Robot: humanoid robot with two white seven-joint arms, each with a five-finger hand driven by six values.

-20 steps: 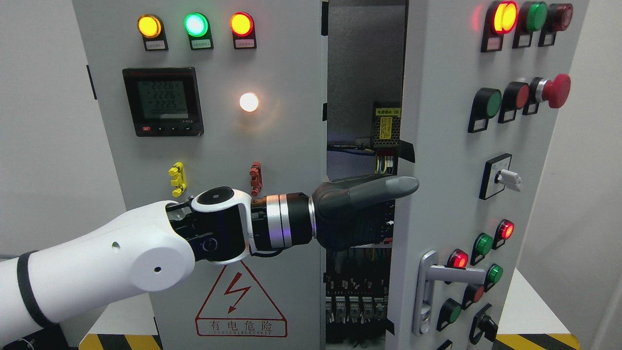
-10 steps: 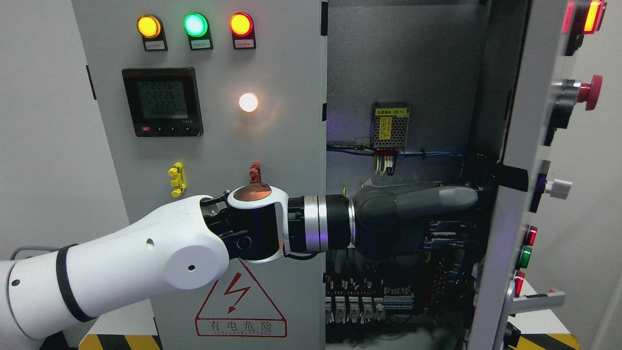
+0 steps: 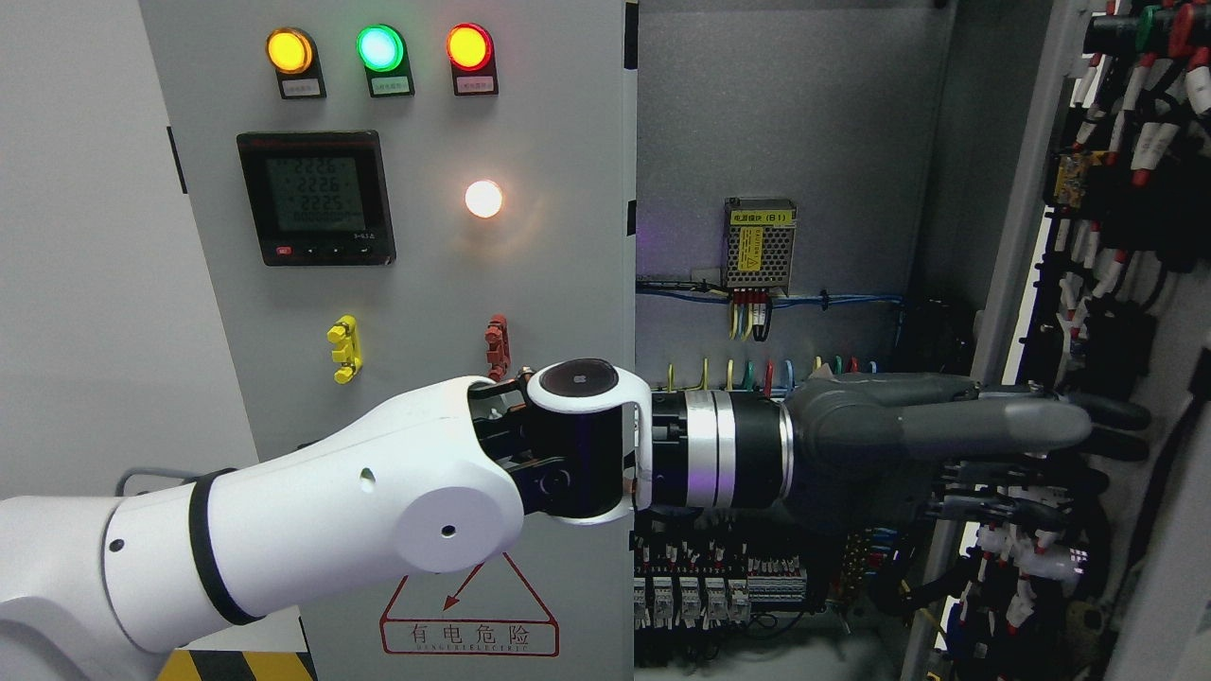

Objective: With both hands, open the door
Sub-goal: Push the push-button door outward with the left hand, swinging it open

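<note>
In the head view, the left robot hand [image 3: 946, 426] reaches from the lower left across the open cabinet, fingers [image 3: 1022, 427] stretched out flat and holding nothing, tips against the inner side of the right door [image 3: 1116, 284]. That door stands swung wide at the right edge, its wiring exposed.

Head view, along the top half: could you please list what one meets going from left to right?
Amber lamp → green lamp → orange lamp → yellow-labelled power supply → open door with its wiring.
</note>
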